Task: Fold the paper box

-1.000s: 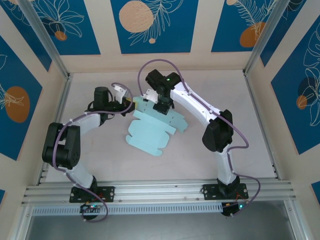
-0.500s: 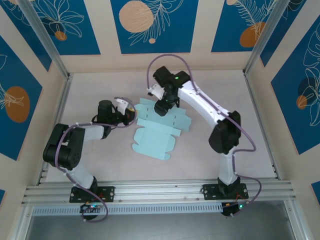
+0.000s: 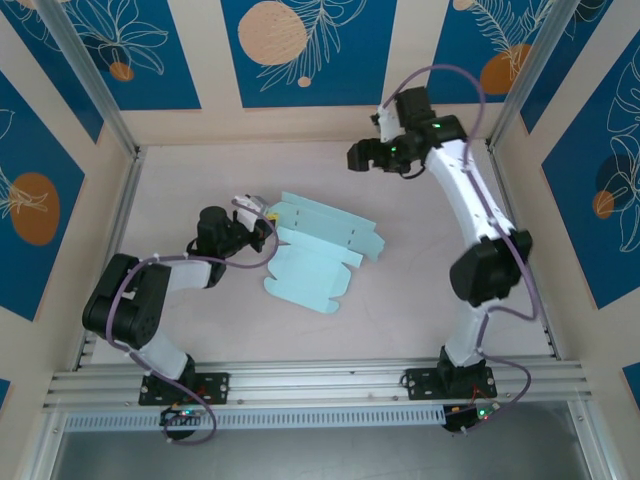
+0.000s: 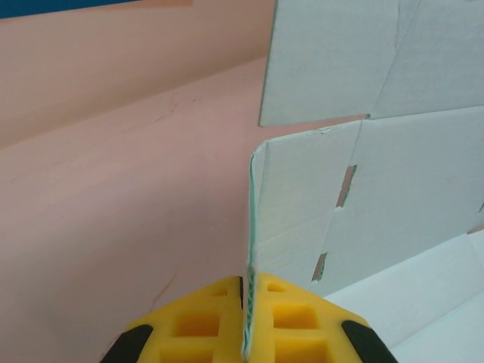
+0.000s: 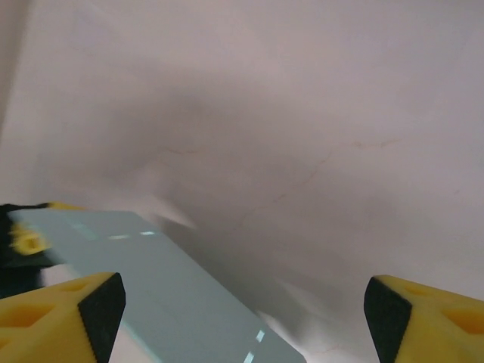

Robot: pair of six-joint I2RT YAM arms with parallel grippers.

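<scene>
A pale, pinkish-beige table (image 3: 400, 300) sits inside a three-sided enclosure, seen from above. The cream back wall (image 3: 405, 60) carries deep blue panels (image 3: 300, 60) with white outline drawings of leaves and a soft orange circle (image 3: 272, 32). Similar blue panels line the left side wall (image 3: 30, 200) and the right side wall (image 3: 610, 180). Two slanting aluminium posts (image 3: 88, 75) rise at the back corners. A silver rail (image 3: 320, 380) and a slotted grey strip (image 3: 300, 418) run along the near edge.
</scene>
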